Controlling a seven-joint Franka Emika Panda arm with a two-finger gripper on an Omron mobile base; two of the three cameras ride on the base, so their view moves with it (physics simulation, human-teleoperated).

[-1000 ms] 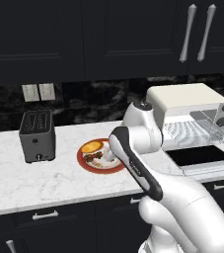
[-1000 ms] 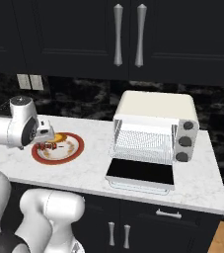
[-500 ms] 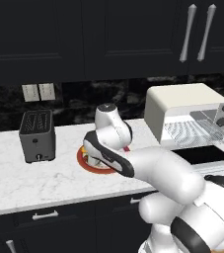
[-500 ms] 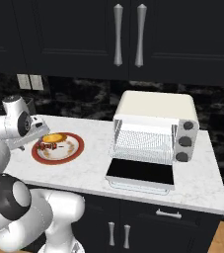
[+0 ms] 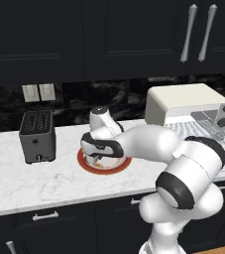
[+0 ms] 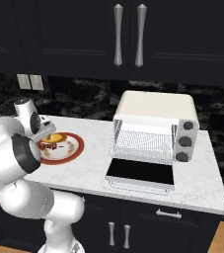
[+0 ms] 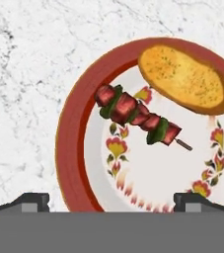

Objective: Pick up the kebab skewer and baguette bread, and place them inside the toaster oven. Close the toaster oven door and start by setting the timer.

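The gripper (image 7: 111, 200) hangs wide open above the red-rimmed plate (image 7: 69, 128), holding nothing; kebab skewer (image 7: 138, 117) lies beside the baguette bread (image 7: 185, 76).

A counter (image 5: 34, 183) runs across the kitchen, with cabinets (image 5: 134, 39) above it along the back wall. A slot toaster (image 5: 36, 136) stands toward the counter's left end. To its right, well apart, a plate (image 7: 71, 148) lies flat on the counter. On the plate, the kebab skewer (image 7: 138, 117) lies near the middle, and the baguette bread (image 7: 186, 78) lies just beside it. The gripper (image 7: 111, 200) hangs directly over the plate, its fingers spread wide. Farther right stands the toaster oven (image 6: 155, 126), the toaster oven door (image 6: 141, 173) folded down flat in front of it.
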